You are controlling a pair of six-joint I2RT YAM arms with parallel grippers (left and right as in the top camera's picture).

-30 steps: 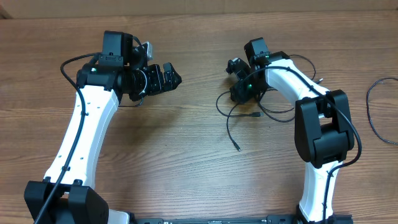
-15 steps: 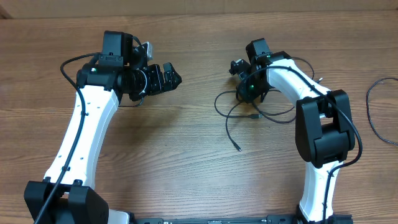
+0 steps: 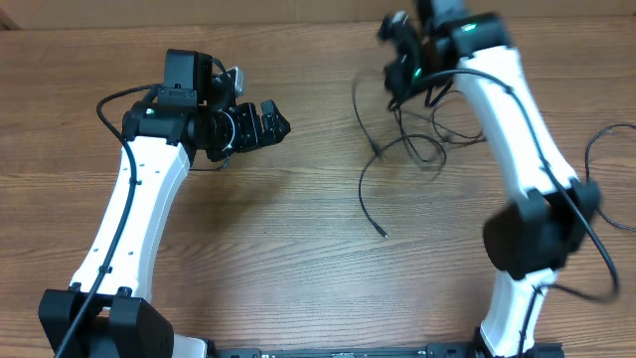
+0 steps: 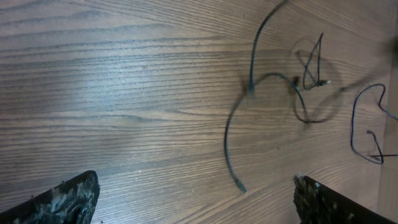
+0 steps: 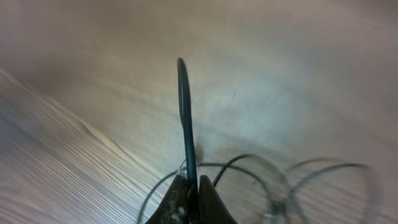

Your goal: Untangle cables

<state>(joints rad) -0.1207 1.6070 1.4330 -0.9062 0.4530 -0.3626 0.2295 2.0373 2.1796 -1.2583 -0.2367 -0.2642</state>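
Note:
The cables are thin black cords in a loose tangle on the wooden table right of centre. One strand trails down to a small plug. My right gripper is raised over the table's far edge, shut on one cord, which runs up from between its closed fingertips. In the left wrist view the tangle and the trailing strand lie ahead of my left gripper. That gripper hovers wide open at the left, holding nothing.
A separate thin black cable loop lies near the table's right edge and also shows in the left wrist view. The right arm's white links reach over the right side. Bare wood lies between the arms.
My right gripper closed on a cord and swung up and away toward the far edge, dragging the tangle upward and stretching it. The left arm has not moved.

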